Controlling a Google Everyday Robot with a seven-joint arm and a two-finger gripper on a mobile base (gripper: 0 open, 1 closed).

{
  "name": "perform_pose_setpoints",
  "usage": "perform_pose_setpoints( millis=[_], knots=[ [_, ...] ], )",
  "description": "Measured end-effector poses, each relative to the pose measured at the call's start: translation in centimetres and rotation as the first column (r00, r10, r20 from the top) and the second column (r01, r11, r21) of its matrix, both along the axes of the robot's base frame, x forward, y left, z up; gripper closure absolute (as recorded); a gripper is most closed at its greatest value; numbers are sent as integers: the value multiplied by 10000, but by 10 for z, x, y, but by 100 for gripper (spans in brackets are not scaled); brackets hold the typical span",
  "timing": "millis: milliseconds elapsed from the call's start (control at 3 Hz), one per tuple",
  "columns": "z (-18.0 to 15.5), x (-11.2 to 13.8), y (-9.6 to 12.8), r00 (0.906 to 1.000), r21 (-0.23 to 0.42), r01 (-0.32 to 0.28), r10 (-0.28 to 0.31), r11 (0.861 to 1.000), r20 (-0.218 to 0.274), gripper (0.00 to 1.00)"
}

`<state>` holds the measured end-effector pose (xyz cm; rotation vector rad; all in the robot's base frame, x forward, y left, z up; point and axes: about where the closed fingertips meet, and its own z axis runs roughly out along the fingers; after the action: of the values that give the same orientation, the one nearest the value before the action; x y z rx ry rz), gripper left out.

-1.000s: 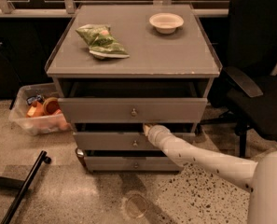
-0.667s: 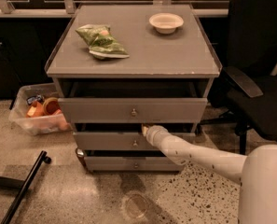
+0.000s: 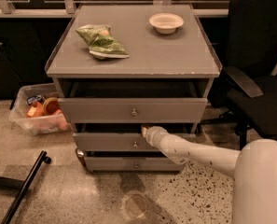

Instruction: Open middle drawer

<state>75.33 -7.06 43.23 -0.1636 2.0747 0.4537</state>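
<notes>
The grey cabinet [image 3: 133, 55] has three drawers. The top drawer [image 3: 105, 110] stands pulled out a little. The middle drawer [image 3: 105, 142] is a shallow grey front with a small round metal knob [image 3: 135, 144] at its centre. My gripper [image 3: 145, 130] is at the end of the white arm [image 3: 194, 155], which reaches in from the lower right. It is at the top edge of the middle drawer, in the dark gap under the top drawer, just up and right of the knob. Its tip is partly hidden in that gap. The bottom drawer [image 3: 110, 164] is the shortest.
A green snack bag [image 3: 100, 41] and a white bowl [image 3: 166, 22] lie on the cabinet top. A clear bin with items [image 3: 38, 113] sits on the floor at the left, and a black office chair [image 3: 254, 73] stands at the right. A black bar [image 3: 24, 188] lies on the floor at the lower left.
The gripper stays at the middle drawer's top edge, having dropped only slightly. The near part of the arm now fills more of the lower right.
</notes>
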Motion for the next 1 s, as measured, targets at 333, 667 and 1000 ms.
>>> perform_pose_setpoints(
  millis=[333,667,1000],
  knots=[
    [3,0,0,10000,0,0,0,10000,-2,100],
    [-2,-17,-3,9995,-74,-98,96,9999,-317,100],
    [0,-17,-3,9994,-76,-98,95,9999,-321,100]
  ],
)
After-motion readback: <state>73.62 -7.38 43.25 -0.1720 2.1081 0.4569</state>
